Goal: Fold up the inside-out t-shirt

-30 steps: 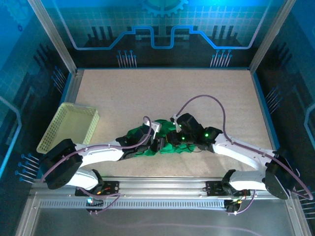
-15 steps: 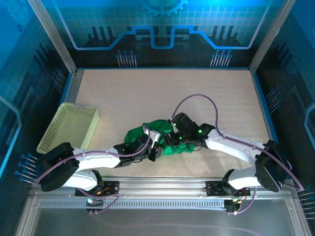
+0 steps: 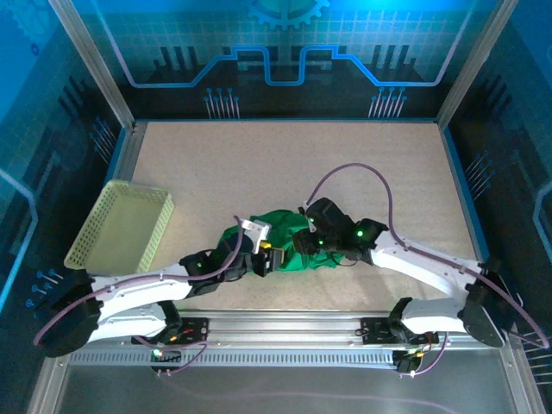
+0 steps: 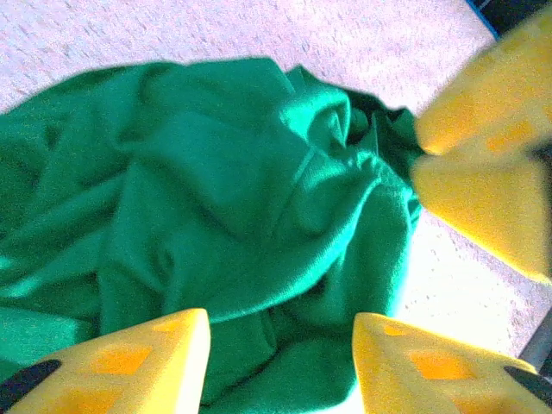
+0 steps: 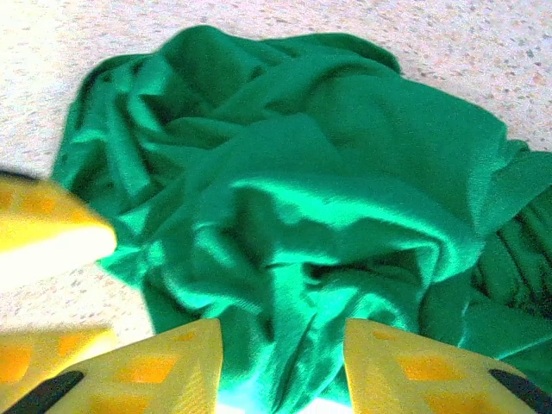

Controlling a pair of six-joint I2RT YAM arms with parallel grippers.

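Note:
The inside-out t-shirt (image 3: 278, 231) is a crumpled bright-green heap at the table's near middle, with both grippers at it. My left gripper (image 3: 264, 259) comes in from the left at the heap's near edge. In the left wrist view, the left gripper (image 4: 280, 349) is open, folds of the t-shirt (image 4: 216, 190) lying between and beyond its yellow fingers. My right gripper (image 3: 302, 247) meets the heap from the right. In the right wrist view, the right gripper (image 5: 280, 366) is open too, above a ridge of the t-shirt (image 5: 328, 198). Each wrist view catches the other gripper's yellow fingers (image 4: 483, 112) (image 5: 47, 237) close by.
A pale yellow-green perforated basket (image 3: 125, 226) leans at the table's left edge. Bare speckled tabletop (image 3: 293, 164) stretches behind the heap. Metal frame posts and a blue rim (image 3: 457, 172) bound the table.
The left arm has drawn back a little to the left, its gripper rising slightly but staying at the heap. The right gripper shifted slightly. The green heap has been pushed around a little.

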